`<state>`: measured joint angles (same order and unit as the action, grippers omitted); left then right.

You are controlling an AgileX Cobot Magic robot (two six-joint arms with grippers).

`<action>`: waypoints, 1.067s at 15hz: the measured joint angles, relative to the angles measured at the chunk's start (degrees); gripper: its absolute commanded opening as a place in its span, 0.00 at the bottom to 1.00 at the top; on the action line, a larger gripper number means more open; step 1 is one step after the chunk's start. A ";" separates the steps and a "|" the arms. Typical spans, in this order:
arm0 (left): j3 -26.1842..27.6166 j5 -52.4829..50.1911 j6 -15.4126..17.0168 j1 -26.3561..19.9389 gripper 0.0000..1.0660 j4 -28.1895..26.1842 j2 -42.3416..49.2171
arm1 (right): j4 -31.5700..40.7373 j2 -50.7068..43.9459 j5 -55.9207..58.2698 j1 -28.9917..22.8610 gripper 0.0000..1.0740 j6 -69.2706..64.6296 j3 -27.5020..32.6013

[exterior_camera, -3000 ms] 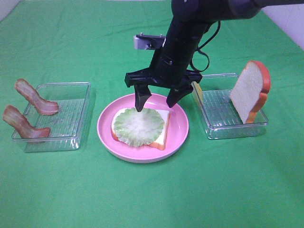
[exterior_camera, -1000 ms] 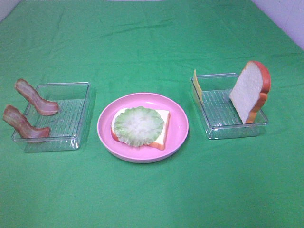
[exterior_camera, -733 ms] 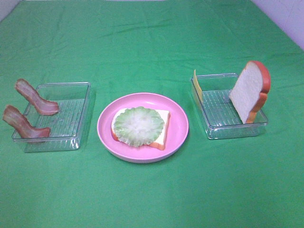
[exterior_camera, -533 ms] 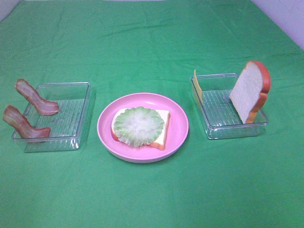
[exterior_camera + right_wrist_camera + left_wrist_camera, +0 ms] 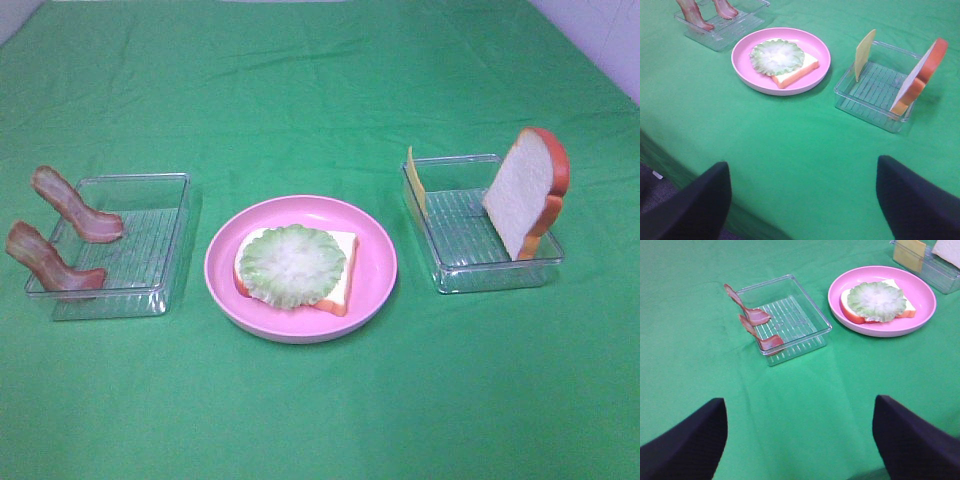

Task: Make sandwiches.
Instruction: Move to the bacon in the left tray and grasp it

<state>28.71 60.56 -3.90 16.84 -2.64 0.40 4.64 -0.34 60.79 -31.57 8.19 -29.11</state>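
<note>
left of the pink plate (image 5: 376, 262) on the green desk (image 5: 320, 420) stands a clear tray (image 5: 150, 190). it holds two bacon strips (image 5: 72, 204), each with one end on the tray floor and the other end rising over the wall away from the plate. on the plate a bread slice (image 5: 341, 278) lies flat, and a round lettuce (image 5: 291, 265) lies on top and covers most of it. right of the plate is a second clear tray (image 5: 462, 228). a thin cheese (image 5: 415, 181) stands on edge at its wall nearest the plate, and a second bread slice (image 5: 526, 190) leans upright at the wall farthest from the plate.

the left hand (image 5: 797, 402) is spread wide, well apart from the plate. the right hand (image 5: 802, 162) is spread wide too, also well apart from the plate.

three seconds ago the right hand hung open just above the lettuce. now it is drawn back from the plate, and the food lies as before.
</note>
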 measured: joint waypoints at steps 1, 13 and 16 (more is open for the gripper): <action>0.00 0.00 1.55 0.00 0.72 0.80 -0.34 | 0.00 0.00 0.00 0.00 0.71 0.00 0.00; 17.07 1.83 25.15 0.00 0.72 10.31 -48.36 | 0.06 0.00 0.00 0.00 0.71 0.00 0.00; 21.37 4.30 25.32 -0.11 0.72 10.37 -63.03 | 0.06 0.00 0.00 0.00 0.71 0.00 0.00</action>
<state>50.08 64.86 21.43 16.73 7.73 -62.62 4.70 -0.34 60.79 -31.57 8.19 -29.11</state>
